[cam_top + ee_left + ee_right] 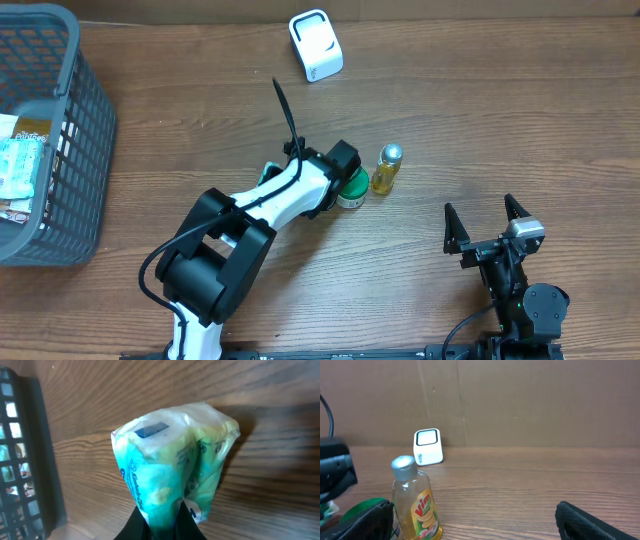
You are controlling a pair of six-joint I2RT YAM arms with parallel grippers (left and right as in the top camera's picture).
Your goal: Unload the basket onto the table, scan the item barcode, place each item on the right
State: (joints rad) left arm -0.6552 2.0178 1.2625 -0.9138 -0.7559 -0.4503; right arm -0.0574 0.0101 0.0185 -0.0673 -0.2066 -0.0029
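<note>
Your left gripper point(160, 519) is clenched on the tissue pack point(170, 460) mid-table, scanner point(316, 45) at twelve o'clock; right gripper point(487, 225) hangs released. The squeezed pack may crease, perhaps hiding its barcode.

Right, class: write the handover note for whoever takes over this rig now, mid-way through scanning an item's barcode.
Left claw: shut on the green tissue packet, beside the yellow bottle.
Right claw: open, empty, at the near right.
White scanner: at the far side, well apart from the packet.
Done: packet gripped.
Left: carry it to the scanner and show it the barcode.
</note>
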